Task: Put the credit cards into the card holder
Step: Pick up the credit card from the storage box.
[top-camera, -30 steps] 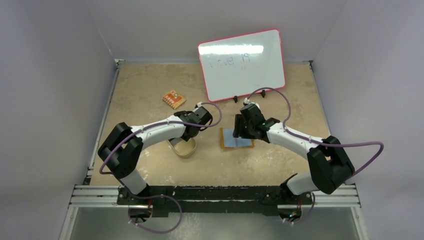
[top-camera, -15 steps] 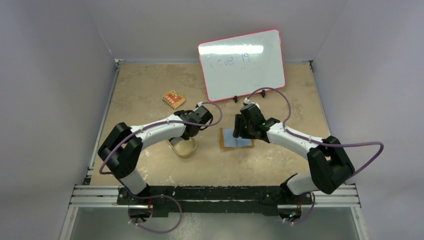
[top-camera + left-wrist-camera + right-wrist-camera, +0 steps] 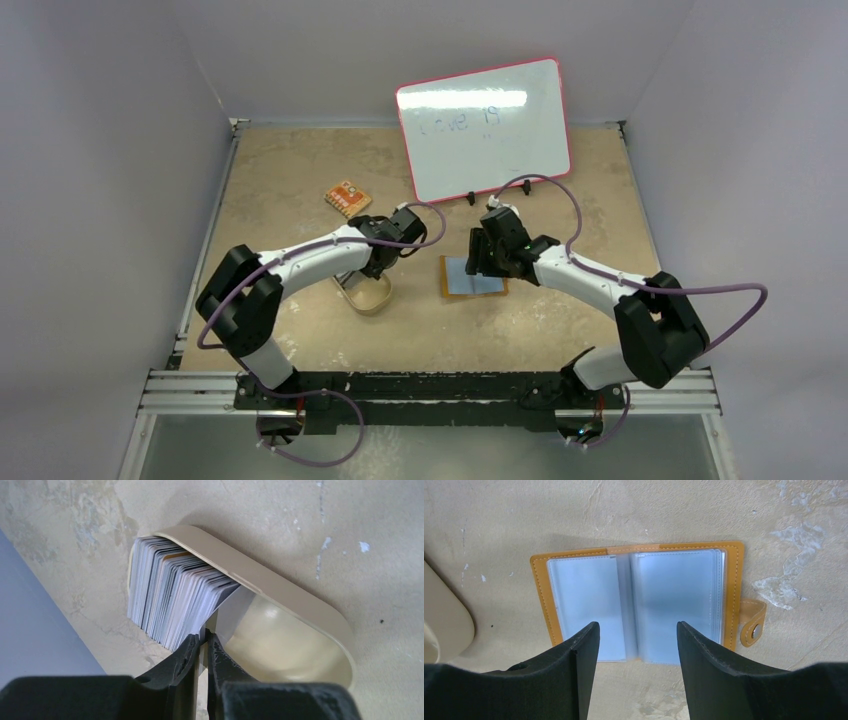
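Left tool (image 3: 203, 639): fingers almost together, pinching the lower edge of the end card (image 3: 231, 606); bottom centre of the left wrist view.
End card: grey, tilted away from the rest of the stack, over the dish's hollow.
Credit cards (image 3: 167, 595): packed stack standing on edge in the left end of the tan oval dish (image 3: 300, 605).
Right tool (image 3: 638, 626): fingers wide apart, gripping nothing, framing the lower edge of the card holder (image 3: 664, 592).
Card holder: lying open on the bench (image 3: 674, 510), pale blue sleeves up, snap tab (image 3: 753, 629) at right; right of the dish in the top view.
Background: whiteboard (image 3: 485, 130) upper centre; orange patterned piece (image 3: 347, 198) left of it.
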You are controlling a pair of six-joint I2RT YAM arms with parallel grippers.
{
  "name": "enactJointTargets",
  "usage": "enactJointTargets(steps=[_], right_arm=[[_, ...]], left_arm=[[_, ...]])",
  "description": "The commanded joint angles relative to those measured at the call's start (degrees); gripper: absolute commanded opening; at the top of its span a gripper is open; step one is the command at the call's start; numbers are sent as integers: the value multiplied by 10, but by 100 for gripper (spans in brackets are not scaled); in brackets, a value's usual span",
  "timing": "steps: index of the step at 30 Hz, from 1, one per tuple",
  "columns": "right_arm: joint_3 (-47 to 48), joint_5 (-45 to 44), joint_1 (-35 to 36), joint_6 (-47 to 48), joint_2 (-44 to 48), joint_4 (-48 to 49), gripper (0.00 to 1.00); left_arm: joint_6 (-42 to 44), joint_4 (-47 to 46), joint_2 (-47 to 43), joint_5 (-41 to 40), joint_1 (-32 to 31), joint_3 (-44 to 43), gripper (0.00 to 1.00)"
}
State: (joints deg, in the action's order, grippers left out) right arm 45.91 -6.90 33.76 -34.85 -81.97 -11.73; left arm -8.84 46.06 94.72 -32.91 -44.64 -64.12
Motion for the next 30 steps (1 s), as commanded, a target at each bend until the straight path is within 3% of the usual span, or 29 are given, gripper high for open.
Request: enactJointTargets(steps=[1, 7, 15, 21, 25, 30], right_arm=[[25, -3, 3, 4, 5, 0, 61], [14, 52, 2, 3, 12, 7, 61], [20, 43, -34, 30, 34, -8, 61], [5, 68, -101, 49, 41, -8, 61], [-13, 71, -114, 42, 40, 0, 61], [-38, 76, -118, 32, 24, 26, 57]], left_arm=[[-16, 22, -21, 48, 3, -34, 5], [-49, 47, -60, 97, 3, -52, 0], [-112, -3, -143, 155, 3, -57, 0], [-191, -125, -184, 253, 4, -29, 0], [-271, -257, -183, 370, 3, 14, 0], [-400, -448, -152, 434, 5, 87, 0]])
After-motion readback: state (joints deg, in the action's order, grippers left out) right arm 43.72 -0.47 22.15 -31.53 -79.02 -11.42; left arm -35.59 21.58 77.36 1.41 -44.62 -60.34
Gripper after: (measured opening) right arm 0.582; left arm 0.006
